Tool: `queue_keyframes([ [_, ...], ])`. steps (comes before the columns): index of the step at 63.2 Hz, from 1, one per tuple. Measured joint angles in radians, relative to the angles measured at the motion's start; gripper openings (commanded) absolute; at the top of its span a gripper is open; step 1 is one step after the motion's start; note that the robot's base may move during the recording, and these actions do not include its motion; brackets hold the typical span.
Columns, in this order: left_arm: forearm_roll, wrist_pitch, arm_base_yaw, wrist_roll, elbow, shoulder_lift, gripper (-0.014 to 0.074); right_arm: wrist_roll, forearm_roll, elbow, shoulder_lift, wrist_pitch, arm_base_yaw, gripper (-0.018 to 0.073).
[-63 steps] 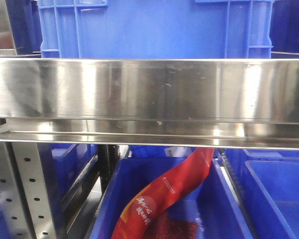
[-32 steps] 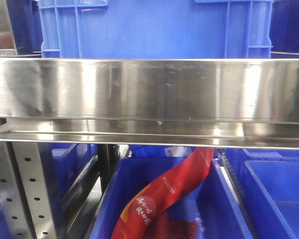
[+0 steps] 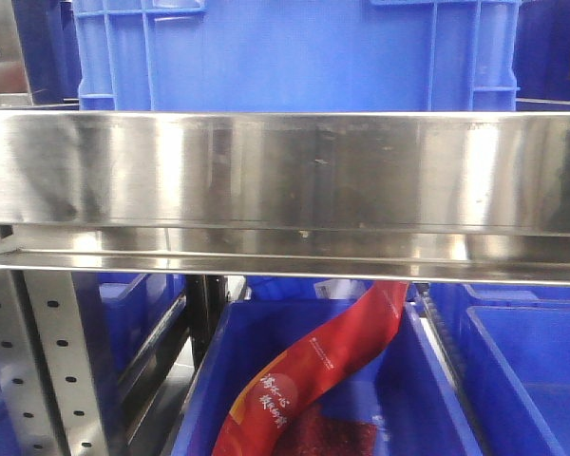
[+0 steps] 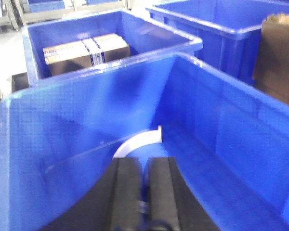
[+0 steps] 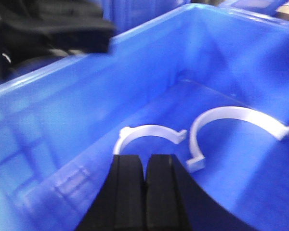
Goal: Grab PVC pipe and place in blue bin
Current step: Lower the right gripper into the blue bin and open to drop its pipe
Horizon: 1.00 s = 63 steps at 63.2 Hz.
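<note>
In the left wrist view my left gripper point(image 4: 143, 160) hangs inside a blue bin point(image 4: 86, 120), its jaws nearly together with a thin pale piece in the narrow gap. The PVC pipe point(image 4: 135, 141), a white curved strap, arches up and to the right from the left fingertip, so the gripper appears shut on it. The right wrist view shows my right gripper point(image 5: 145, 156) shut and empty above another blue bin point(image 5: 62, 106). Two white curved clips lie on that bin's floor, one point(image 5: 149, 131) just beyond the fingertips and one point(image 5: 231, 115) to the right. Neither gripper shows in the front view.
A neighbouring blue bin point(image 4: 111, 17) holds a taped cardboard box point(image 4: 86, 48), and brown cardboard point(image 4: 279, 57) stands at the right. A black blurred shape point(image 5: 53, 26) sits beyond the right bin's rim. The front view shows a steel shelf rail point(image 3: 285, 171), a blue crate point(image 3: 294, 52) and a red bag point(image 3: 313, 370).
</note>
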Motion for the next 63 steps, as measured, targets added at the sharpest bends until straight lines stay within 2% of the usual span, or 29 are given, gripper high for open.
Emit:
queue_keyframes([
  [20, 0.000, 0.093, 0.000, 0.000, 0.000, -0.128, -0.0111, 0.000, 0.007, 0.000, -0.107, 0.020, -0.020, -0.0168],
  [34, -0.046, 0.112, 0.000, 0.000, 0.041, -0.229, -0.0111, 0.000, 0.012, 0.000, -0.169, 0.027, -0.020, -0.0168],
  [44, -0.058, -0.004, -0.002, 0.000, 0.229, -0.347, -0.0111, 0.000, 0.014, 0.078, -0.224, -0.064, -0.021, -0.0168],
  [55, -0.083, -0.202, -0.002, 0.000, 0.530, -0.504, -0.0111, 0.000, 0.014, 0.297, -0.337, -0.218, -0.021, -0.0168],
  [63, -0.141, -0.306, 0.021, 0.000, 0.741, -0.621, -0.0111, 0.000, 0.014, 0.481, -0.451, -0.268, -0.021, -0.0168],
])
